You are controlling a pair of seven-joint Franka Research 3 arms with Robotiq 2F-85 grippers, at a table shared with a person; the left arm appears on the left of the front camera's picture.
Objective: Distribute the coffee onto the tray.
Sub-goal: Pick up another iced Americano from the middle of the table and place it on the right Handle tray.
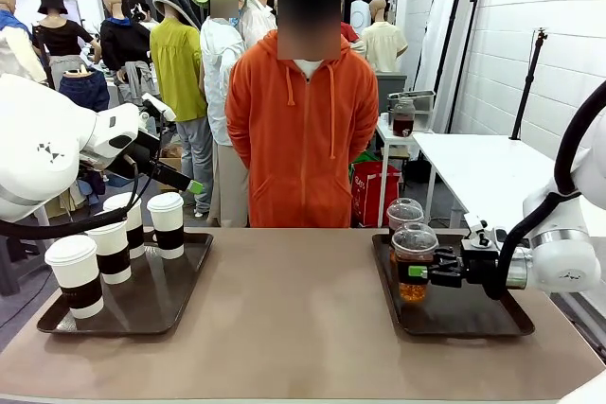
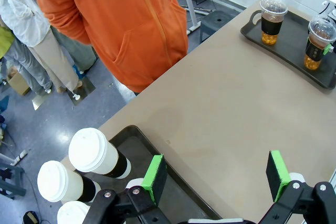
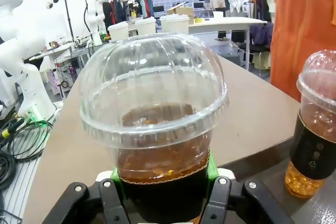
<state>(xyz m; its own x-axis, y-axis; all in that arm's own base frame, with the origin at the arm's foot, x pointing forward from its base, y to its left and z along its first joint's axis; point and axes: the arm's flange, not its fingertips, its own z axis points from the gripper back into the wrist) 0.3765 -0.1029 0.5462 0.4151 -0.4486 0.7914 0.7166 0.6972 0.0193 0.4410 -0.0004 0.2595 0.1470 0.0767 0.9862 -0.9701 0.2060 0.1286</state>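
Note:
Four white paper cups with brown bands (image 1: 114, 243) stand on the dark left tray (image 1: 161, 305), and they show again as white cups (image 2: 97, 153) under my left wrist. My left gripper (image 1: 186, 181) hangs above that tray's far edge; it is open (image 2: 215, 174), its green pads (image 2: 155, 178) wide apart with nothing between them. Two clear dome-lidded cups of amber drink are on the right tray (image 1: 473, 321). My right gripper (image 1: 421, 272) is shut on the nearer clear cup (image 1: 414, 257), whose dome (image 3: 152, 93) looms close above my right gripper (image 3: 163, 179). The second clear cup (image 3: 315, 124) stands just behind.
A person in an orange hoodie (image 1: 301, 130) stands at the far edge of the table with hands out of sight. The brown tabletop (image 1: 294, 328) stretches bare between the two trays. A white side table (image 1: 483, 167) lies beyond on the right.

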